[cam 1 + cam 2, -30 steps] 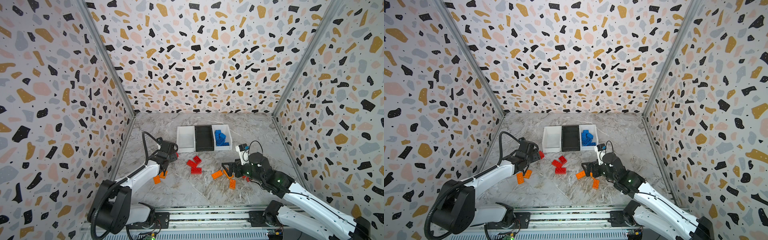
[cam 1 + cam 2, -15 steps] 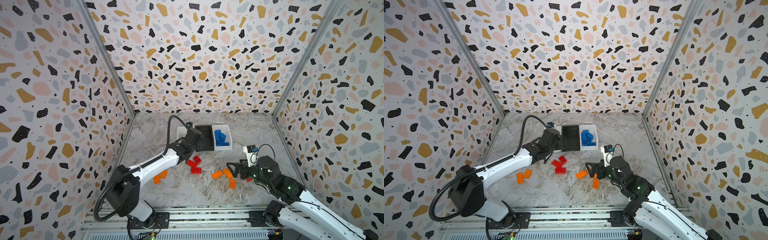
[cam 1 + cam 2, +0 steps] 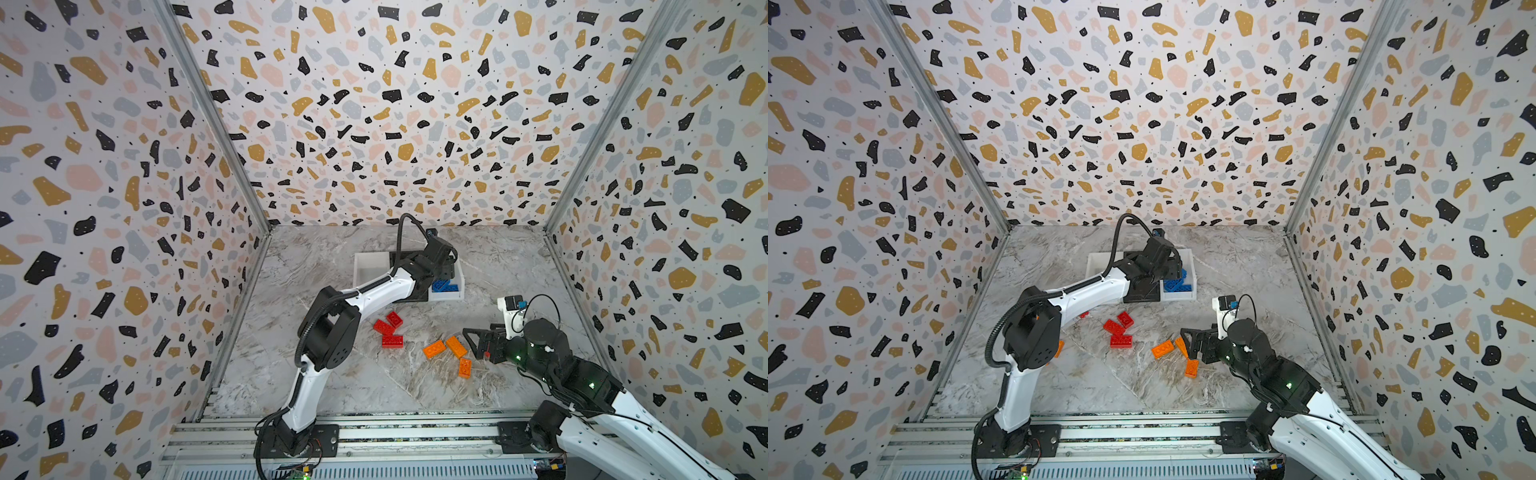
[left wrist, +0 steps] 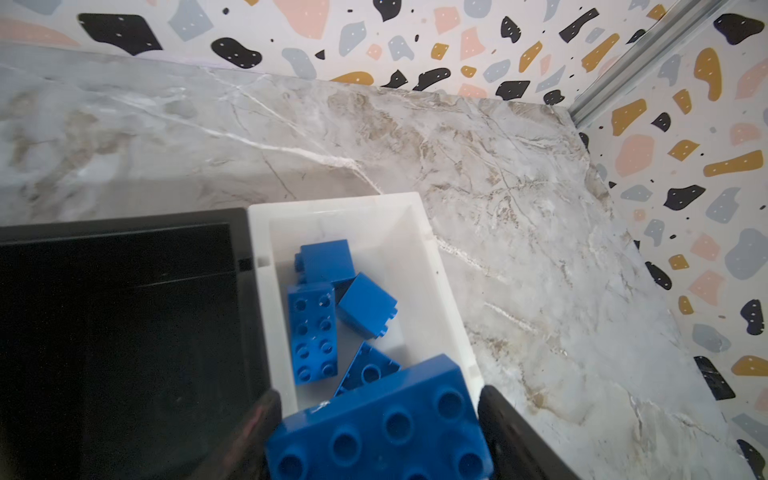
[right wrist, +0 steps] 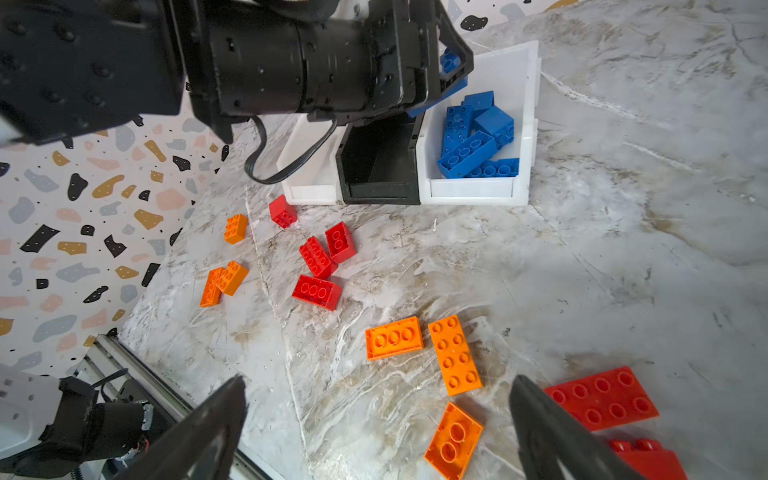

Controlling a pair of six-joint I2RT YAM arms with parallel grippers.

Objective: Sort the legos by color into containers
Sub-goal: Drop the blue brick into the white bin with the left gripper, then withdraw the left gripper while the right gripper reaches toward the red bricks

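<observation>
Over blue-filled white bin (image 4: 332,201), left tool (image 4: 378,415) grips blue brick (image 4: 374,432), partly cropped; right tool (image 5: 378,382) wide, empty.

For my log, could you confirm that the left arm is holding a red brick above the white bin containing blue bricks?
Not quite: the brick in the left jaws is blue, not red, as the left wrist view shows. It is indeed held above the white bin containing blue bricks.

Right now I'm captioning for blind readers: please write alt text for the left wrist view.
The left gripper holds a blue lego above a white bin containing more blue legos; a black bin sits beside it on a marble table.
</observation>
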